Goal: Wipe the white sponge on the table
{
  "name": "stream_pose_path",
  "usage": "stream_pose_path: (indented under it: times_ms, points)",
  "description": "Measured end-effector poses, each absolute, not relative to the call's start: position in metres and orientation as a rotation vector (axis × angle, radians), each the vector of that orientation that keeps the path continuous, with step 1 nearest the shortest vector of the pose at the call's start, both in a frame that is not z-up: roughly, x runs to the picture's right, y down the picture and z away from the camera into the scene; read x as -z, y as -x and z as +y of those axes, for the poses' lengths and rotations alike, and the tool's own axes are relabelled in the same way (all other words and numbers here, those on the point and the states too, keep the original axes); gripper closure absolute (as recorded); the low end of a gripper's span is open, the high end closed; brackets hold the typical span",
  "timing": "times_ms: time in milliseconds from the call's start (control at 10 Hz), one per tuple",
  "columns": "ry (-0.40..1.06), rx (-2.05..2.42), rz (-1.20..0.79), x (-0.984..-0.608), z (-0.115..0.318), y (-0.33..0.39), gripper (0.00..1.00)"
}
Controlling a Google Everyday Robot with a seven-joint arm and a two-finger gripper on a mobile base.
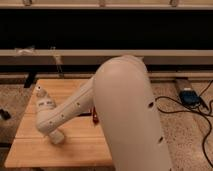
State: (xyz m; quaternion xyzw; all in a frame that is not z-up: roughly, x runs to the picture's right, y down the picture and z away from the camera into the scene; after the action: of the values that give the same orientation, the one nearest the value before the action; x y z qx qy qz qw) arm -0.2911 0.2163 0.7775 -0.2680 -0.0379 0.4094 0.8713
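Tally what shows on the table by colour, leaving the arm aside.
White: 1, bottle
Red: 1, small item beside the arm
Black: 1, item beside the red one
Total: 3
No sponge shows; the gripper is low over the front left of the table.

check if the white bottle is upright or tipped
Upright: the white bottle stands cap-up on the table, at the view's left. The gripper is low over the table near it.
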Motion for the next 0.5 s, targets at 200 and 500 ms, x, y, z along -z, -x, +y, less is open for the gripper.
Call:
stream_pose_path:
  times_ms: [200,500]
  points:
    - [0.548,-0.912,-0.053,-0.784,0.216,0.267,1.0]
    - [0.517,-1.026,-0.008,-0.798,0.206,0.224,1.0]
